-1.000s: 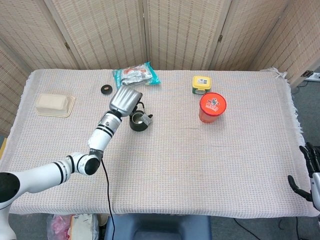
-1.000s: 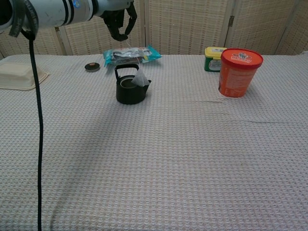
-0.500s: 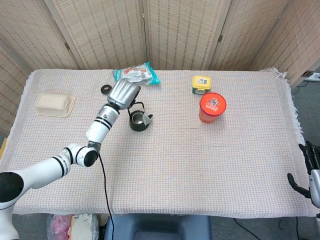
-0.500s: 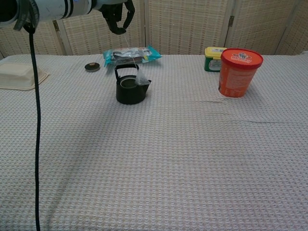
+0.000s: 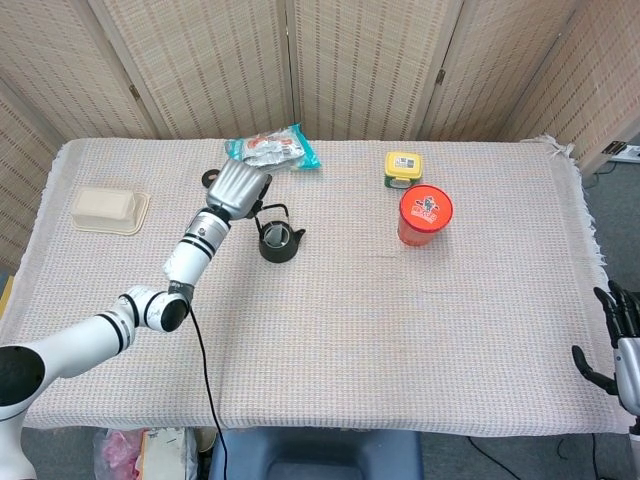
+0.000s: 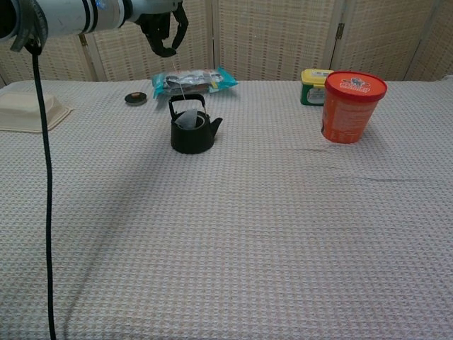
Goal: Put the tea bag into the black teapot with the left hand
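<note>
Tea bag (image 6: pixel 188 119) is hanging by its string straight below the left hand (image 6: pixel 163 28), sitting at the teapot (image 6: pixel 192 132) mouth under the handle. Fingers (image 6: pixel 168 48) are pinching the string top, well above the pot. The bag's depth inside is hard to judge. Right hand (image 5: pixel 612 345) is idling off the bench (image 6: pixel 283 234) edge, partly cut off, grasping nothing.

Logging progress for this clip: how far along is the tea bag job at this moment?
Done: the left hand has the tea bag up by its string, and it hangs at the mouth of the black teapot, under the handle. In hand: lowering it in. Left: letting go of the string and pulling the hand away. The right hand sits idle at the table's edge.
</note>
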`<state>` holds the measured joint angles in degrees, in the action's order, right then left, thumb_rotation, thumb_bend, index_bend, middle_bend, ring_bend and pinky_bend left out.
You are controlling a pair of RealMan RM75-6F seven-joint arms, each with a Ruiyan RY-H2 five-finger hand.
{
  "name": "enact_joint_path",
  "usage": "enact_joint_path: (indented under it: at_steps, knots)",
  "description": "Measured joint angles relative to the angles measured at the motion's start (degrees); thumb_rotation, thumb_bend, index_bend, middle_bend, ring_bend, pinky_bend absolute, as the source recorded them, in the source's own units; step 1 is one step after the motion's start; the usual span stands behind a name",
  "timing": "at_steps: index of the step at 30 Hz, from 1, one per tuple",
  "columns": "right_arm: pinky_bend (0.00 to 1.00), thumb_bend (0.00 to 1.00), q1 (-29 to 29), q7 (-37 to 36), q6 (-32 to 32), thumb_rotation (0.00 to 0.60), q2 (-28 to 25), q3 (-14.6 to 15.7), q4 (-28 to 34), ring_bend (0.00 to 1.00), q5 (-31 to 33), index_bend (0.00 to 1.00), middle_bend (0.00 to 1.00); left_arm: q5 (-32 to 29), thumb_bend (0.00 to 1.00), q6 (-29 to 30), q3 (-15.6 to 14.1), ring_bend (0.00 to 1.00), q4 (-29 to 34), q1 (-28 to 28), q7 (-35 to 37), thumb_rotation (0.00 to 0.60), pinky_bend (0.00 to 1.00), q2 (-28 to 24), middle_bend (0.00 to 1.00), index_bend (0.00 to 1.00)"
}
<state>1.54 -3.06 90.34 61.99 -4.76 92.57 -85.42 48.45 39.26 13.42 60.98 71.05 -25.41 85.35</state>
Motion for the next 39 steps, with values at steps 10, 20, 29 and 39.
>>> enact_joint_path:
  at_steps: [10,20,29,39]
  knots:
    - [0.0,0.28,0.29,-0.58,0.87,0.6,-0.23,1.04,0.0,0.0,-2.38,0.0,0.0,1.66,0.44,4.31,-1.98,1.0,10.41,-5.75,2.41,0.6,1.0,-2.59,1.0,0.64]
    - [0.0,0.28,1.0,0.09,2.68,0.6,0.14,2.54,-0.09,0.0,-5.51,0.0,0.0,2.82,0.3,6.22,-4.49,1.0,21.35,-14.28,11.37,0.6,1.0,-5.7,1.0,0.04]
    - [0.0,0.28,1.06,-1.23,2.76,0.6,-0.28,3.07,-0.42,0.0,-6.39,0.0,0.0,6.71,0.46,3.11,-4.42,1.0,32.88,-18.64,21.76,0.6,1.0,-15.41,1.0,0.0]
    - [0.0,0.28,1.36,-1.75,3.76,0.6,-0.4,3.9,-0.72,0.0,-8.22,0.0,0.0,5.54,1.0,-8.63,-2.28,1.0,39.89,-16.85,31.08,0.6,1.0,-23.16,1.0,0.0]
